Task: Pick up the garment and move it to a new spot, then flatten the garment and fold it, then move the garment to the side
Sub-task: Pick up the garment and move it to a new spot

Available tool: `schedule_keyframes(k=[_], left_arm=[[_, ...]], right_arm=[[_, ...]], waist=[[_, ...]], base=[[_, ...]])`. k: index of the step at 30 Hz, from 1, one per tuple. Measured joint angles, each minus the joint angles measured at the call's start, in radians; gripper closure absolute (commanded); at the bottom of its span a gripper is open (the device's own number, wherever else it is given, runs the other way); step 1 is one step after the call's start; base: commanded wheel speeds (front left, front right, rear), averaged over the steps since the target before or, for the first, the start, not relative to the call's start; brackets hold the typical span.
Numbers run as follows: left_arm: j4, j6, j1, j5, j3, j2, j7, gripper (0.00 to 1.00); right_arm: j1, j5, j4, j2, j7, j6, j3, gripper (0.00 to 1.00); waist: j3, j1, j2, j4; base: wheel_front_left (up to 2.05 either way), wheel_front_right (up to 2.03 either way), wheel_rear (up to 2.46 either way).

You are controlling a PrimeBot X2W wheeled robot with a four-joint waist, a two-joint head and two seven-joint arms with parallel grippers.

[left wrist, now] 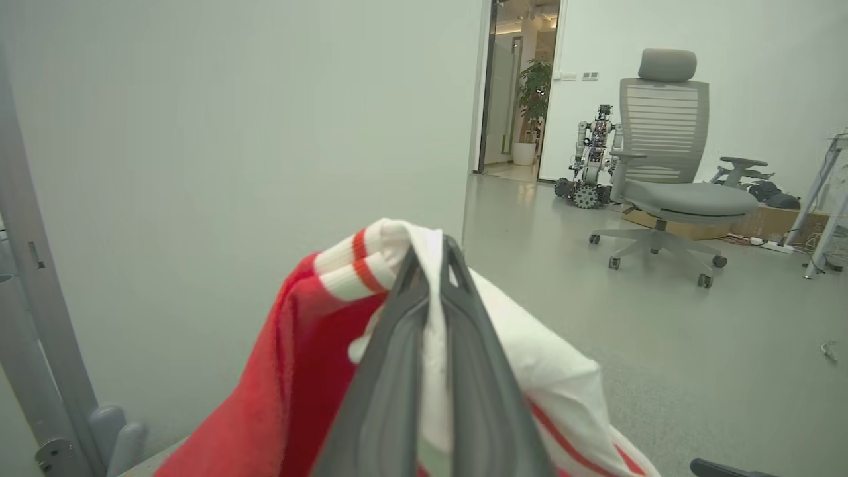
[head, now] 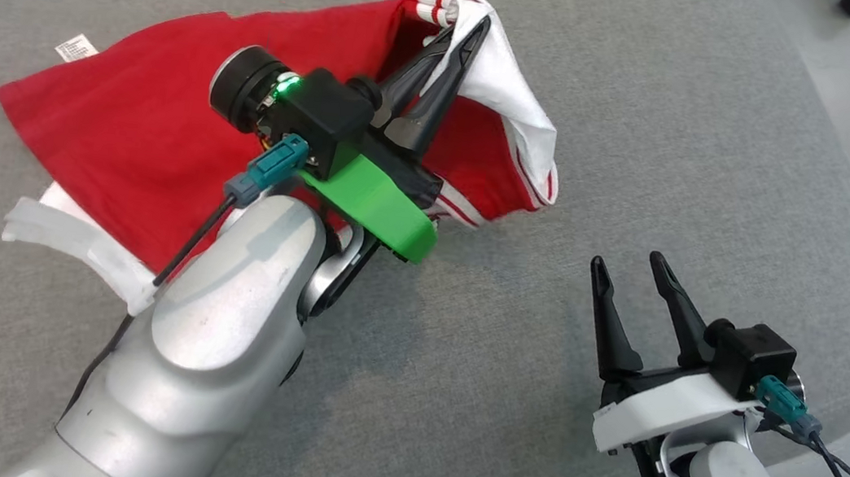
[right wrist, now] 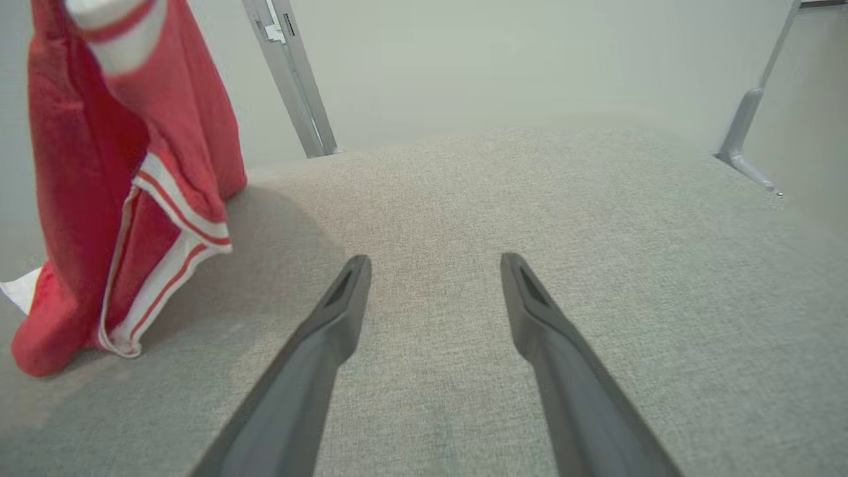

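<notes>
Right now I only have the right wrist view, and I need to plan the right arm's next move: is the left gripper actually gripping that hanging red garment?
Observer: Yes. In the left wrist view the left gripper is shut on the garment, with white fabric pinched in it.
Operator: Which part has it got?
Observer: In the head view the pinch sits right beside the striped cuff, raised above the grey upholstered surface.
Operator: Is the whole garment off the surface?
Observer: No. Most of the red body lies spread on the surface toward the robot's left, with a white label at its far edge.
</notes>
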Motion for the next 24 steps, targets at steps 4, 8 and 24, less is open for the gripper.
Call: schedule_keyframes(k=[4,8,24], left_arm=[[0.065,0.040,-0.007,-0.036,-0.023,0.000,0.000,0.00],[0.144,0.061,-0.010,0.014,-0.013,0.000,0.000,0.00],[-0.001,0.106,0.357,0.152,0.285,0.092,-0.001,0.00]], right_arm=[[0.000,0.005,0.006,0.007,0.000,0.000,0.000,0.00],[0.000,0.007,0.001,0.013,0.000,0.000,-0.011,0.00],[0.032,-0.022,-0.010,0.006,0.000,0.000,-0.018,0.00]], waist=[[0.008,0.0000,0.0002,-0.047],[0.013,0.0000,0.0002,-0.055],[-0.068,0.0000,0.0002,0.073]], base=[[0.00,0.00,0.00],[0.00,0.00,0.00],[0.00,0.00,0.00]])
